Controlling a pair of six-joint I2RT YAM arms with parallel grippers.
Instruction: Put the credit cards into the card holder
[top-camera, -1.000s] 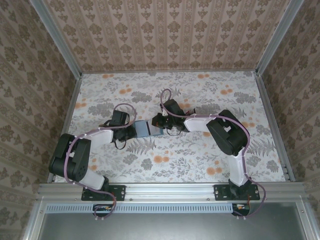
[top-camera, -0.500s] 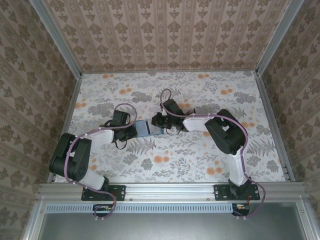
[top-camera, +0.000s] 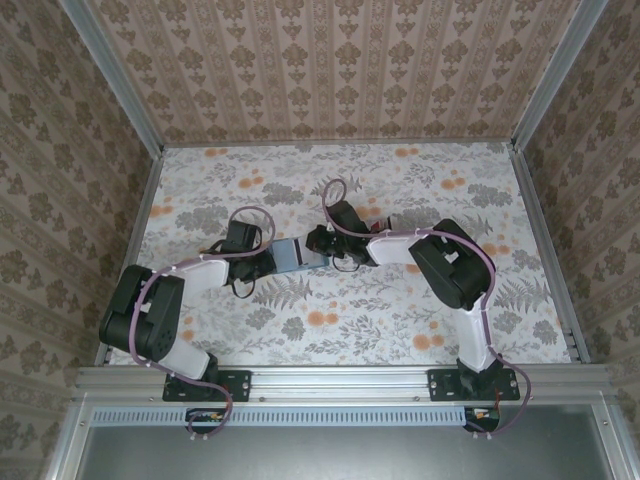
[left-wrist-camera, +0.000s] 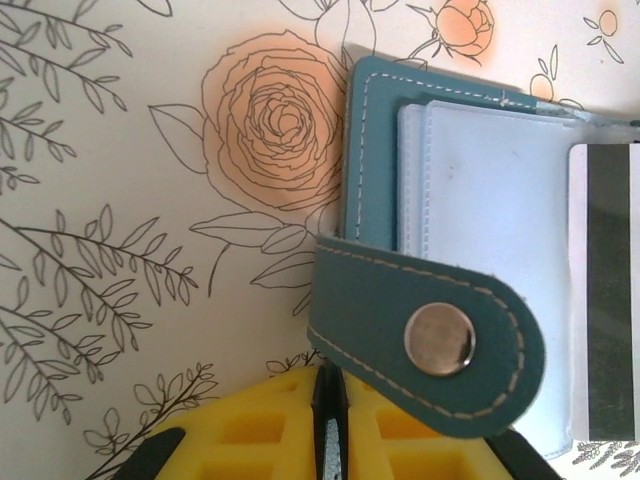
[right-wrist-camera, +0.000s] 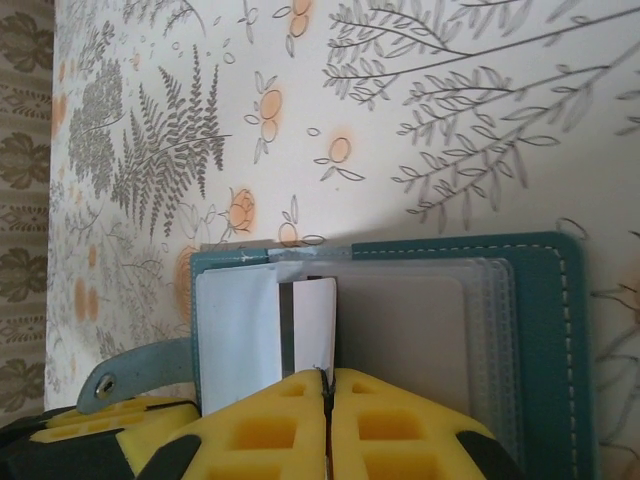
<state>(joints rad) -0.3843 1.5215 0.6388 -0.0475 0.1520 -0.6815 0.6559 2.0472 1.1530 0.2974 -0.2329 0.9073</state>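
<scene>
A white tablecloth printed with orange roses and grey ferns (top-camera: 350, 330) is lying flat beneath and all around the left gripper (top-camera: 272, 257) and the right gripper (top-camera: 316, 240). One large orange rose (left-wrist-camera: 275, 115) is showing just ahead-left of the left gripper. Beige damask-patterned wallpapered walls (top-camera: 330, 60) are standing well beyond both grippers. A silver aluminium rail (top-camera: 340, 380) is running well behind them.

Both arms bend at the elbows and reach inward, meeting mid-scene. The left end effector (left-wrist-camera: 330, 425) is closed on the near-left edge of the card holder (left-wrist-camera: 372, 200). The right end effector (right-wrist-camera: 326, 400) pinches a credit card (right-wrist-camera: 316, 320), fingers pressed together.
</scene>
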